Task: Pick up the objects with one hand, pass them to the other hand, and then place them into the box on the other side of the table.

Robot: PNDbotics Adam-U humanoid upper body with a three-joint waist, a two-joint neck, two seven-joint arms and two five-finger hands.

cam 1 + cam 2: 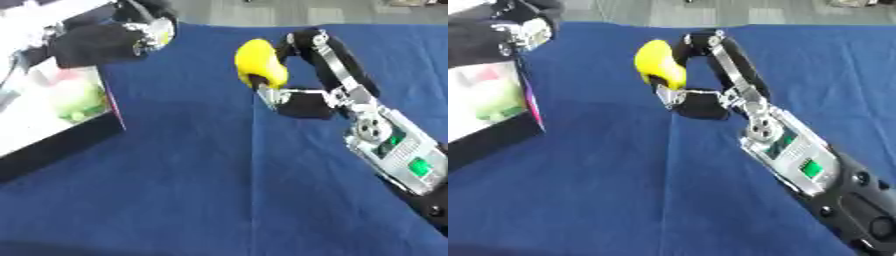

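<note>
Fingers (302, 47) of right hand (306, 102) curl round yellow object (260, 62), lifted above blue tabletop (192, 190), likely for handover. Right eye view: left hand (514, 35) over box (492, 105); its fingers blurred, cannot tell.

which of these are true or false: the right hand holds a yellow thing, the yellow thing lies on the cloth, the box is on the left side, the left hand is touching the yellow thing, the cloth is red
1. The right hand holds a yellow thing: true.
2. The yellow thing lies on the cloth: false, it is held up in the fingers.
3. The box is on the left side: true.
4. The left hand is touching the yellow thing: false, it is apart, over by the box.
5. The cloth is red: false, it is blue.
</note>
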